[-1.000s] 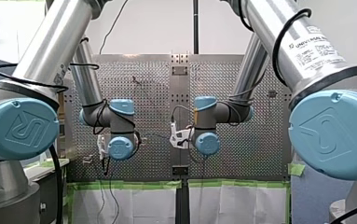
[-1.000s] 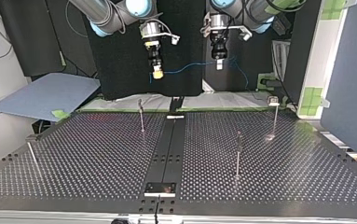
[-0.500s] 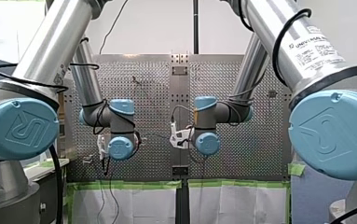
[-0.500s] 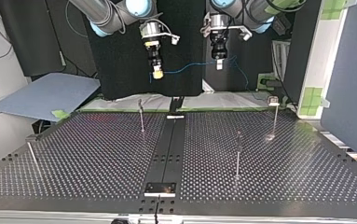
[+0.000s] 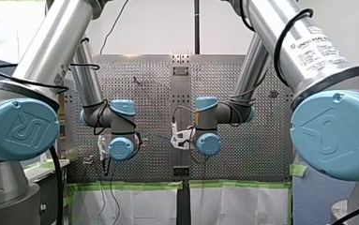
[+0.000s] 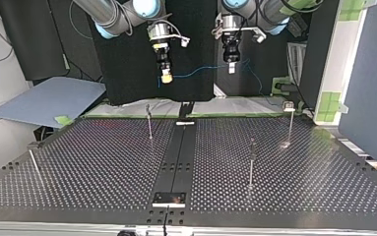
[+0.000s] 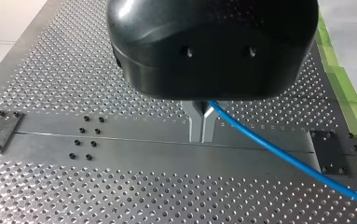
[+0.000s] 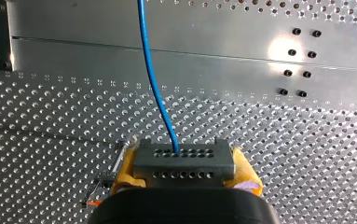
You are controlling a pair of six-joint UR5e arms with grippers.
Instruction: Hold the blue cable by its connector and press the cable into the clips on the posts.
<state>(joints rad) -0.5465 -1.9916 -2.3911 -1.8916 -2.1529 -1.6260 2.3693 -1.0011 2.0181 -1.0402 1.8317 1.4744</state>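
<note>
Across the top view nothing has moved in the last second. My right hand [image 6: 166,77] stays clamped on the connector [image 8: 184,160]. The blue cable [image 6: 201,70] spans to my left hand [image 6: 231,67], which pinches it shut. Both hang above the posts [image 6: 149,123], so I judge the pressing not yet begun.

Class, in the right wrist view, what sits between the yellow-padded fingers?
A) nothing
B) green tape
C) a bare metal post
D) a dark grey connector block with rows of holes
D: the dark grey connector block sits between the yellow pads of my right gripper, blue cable leaving it.
</note>
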